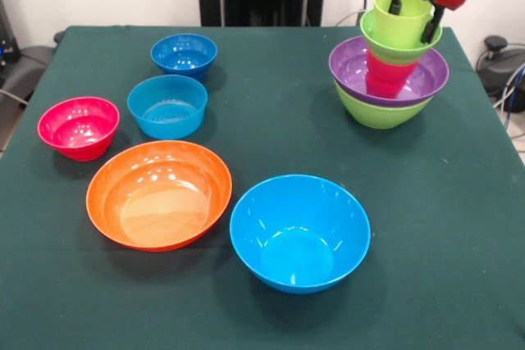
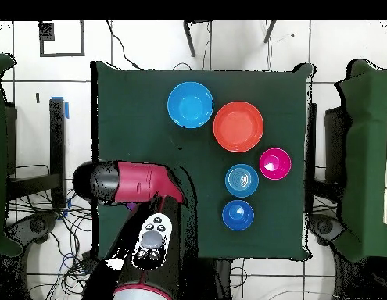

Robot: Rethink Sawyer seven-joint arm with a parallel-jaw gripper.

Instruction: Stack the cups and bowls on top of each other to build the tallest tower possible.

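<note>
Taking the large orange bowl [image 1: 159,194] as the mark on the green bench [image 1: 459,227], the large light blue bowl [image 1: 299,232] sits just beside it at the near edge, glossy and upright. Behind the orange bowl, the small pink-red bowl [image 1: 79,127] and the small light blue bowl [image 1: 167,106] stand close, and the small dark blue bowl [image 1: 184,55] lies farther back again. Well apart from the orange bowl, at the far corner, rises the tower [image 1: 388,79]: a large lime-green bowl [image 1: 377,112] at the base, a wide purple bowl [image 1: 426,78] nested in it, a red cup [image 1: 385,75] standing inside, then a small lime-green bowl [image 1: 394,48] and a lime-green cup [image 1: 402,15] on top. The tool [image 1: 414,18] has its dark fingers [image 1: 397,2] parted, straddling the lime-green cup's rim.
</note>
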